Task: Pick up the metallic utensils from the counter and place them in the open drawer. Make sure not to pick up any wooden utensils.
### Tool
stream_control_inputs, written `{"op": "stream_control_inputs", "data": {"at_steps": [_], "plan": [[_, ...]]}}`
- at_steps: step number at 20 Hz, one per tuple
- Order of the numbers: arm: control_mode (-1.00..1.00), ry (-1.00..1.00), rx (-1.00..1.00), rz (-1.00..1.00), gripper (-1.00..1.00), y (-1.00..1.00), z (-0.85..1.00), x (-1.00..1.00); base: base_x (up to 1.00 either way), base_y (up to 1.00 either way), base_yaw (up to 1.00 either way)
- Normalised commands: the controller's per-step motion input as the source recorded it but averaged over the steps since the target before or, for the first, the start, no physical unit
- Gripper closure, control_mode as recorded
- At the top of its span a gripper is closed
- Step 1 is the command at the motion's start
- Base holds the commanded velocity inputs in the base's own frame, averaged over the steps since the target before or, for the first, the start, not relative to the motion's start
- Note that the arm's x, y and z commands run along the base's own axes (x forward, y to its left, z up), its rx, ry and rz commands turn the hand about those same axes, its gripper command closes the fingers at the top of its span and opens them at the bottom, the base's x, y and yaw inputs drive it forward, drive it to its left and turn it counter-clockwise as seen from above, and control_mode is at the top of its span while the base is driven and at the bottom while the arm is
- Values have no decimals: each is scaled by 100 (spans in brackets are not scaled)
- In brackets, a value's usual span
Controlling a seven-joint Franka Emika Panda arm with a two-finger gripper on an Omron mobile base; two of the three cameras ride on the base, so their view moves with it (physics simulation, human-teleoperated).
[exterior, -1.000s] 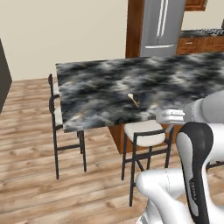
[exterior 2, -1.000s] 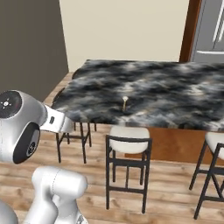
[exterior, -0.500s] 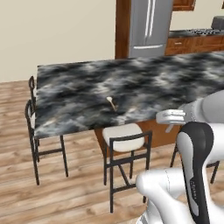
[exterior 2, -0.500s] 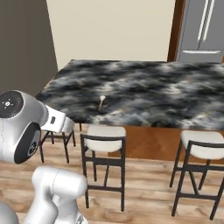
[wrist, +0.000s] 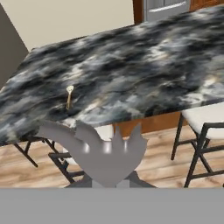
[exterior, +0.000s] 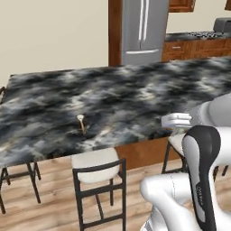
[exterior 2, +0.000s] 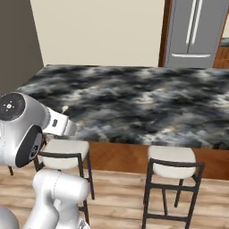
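On counter (exterior: 135, 103): wooden spoon (exterior: 81, 122); hand (wrist: 107, 146) blurred, jaws together.

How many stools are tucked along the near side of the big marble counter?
2 in the right base view: one stool on the left beside the robot's arm, one stool to the right, both along the counter. More may be hidden past the picture's edges.

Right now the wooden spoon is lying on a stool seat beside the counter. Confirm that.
Not quite. The wooden spoon lies on the counter itself, near its front edge, not on a stool seat; the stool stands below that edge. The left base view shows this plainly, and the hand view agrees.
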Motion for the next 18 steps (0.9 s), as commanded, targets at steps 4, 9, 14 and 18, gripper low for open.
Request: {"op": "stream_control_inputs", "data": {"at_steps": [4, 9, 14, 18], "plan": [[100, 0, 0, 0, 100, 0, 0, 0, -26, -100, 1], [100, 0, 0, 0, 100, 0, 0, 0, -7, -100, 1], [100, 0, 0, 0, 100, 0, 0, 0, 9, -100, 6], [100, 0, 0, 0, 100, 0, 0, 0, 3, -100, 8]]}}
